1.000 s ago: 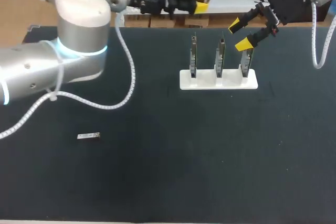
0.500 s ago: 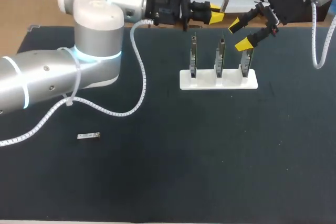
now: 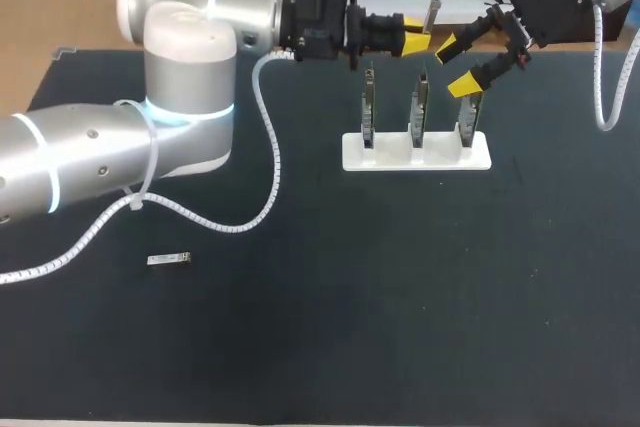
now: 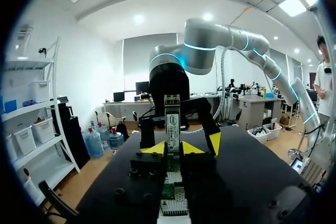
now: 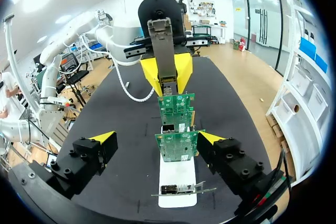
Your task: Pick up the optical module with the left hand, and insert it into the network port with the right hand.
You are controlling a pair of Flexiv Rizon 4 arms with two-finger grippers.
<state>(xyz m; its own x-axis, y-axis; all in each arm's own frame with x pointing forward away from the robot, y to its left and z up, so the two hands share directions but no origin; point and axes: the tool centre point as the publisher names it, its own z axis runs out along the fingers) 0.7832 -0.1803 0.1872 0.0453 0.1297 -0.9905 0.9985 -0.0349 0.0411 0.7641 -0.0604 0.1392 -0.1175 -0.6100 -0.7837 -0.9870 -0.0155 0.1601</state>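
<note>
**Step in hand:** the transfer between the arms, judged from the layout. The pick-up looks done and the insertion has not begun.

**Left gripper** [image 3: 412,42]: upper middle of the head view, at the far edge of the bench [image 3: 400,297]. Its fingers are closed on the optical module [image 3: 432,13], which stands up from the yellow tips. The left wrist view confirms this, with the optical module [image 4: 172,124] pinched from both sides between the two tips and its free end projecting beyond them.

**Right gripper** [image 3: 458,65]: upper right of the head view, just beside the left gripper and facing it. Its fingers are spread wide and hold nothing. In its own wrist view the held module [image 5: 160,51] lies ahead of the open fingers, not yet between them.

**Target:** a white stand [image 3: 415,152] at middle right of the head view carries three upright network cards [image 3: 420,107]. It sits below the two grippers, and both wrist views show the cards directly beneath them. The port openings are too small to identify with confidence.

**Other item:** a second small silver module [image 3: 168,260] lies flat at the lower left of the head view, well apart from both arms.

**Next move calls for:**
- The right fingers must come round the free end of the held module and close squarely on it.
- The left fingers should open only after that grip is made.
- The module must be kept straight in the grip, since any tilt would carry over into alignment with the card's port.
</note>
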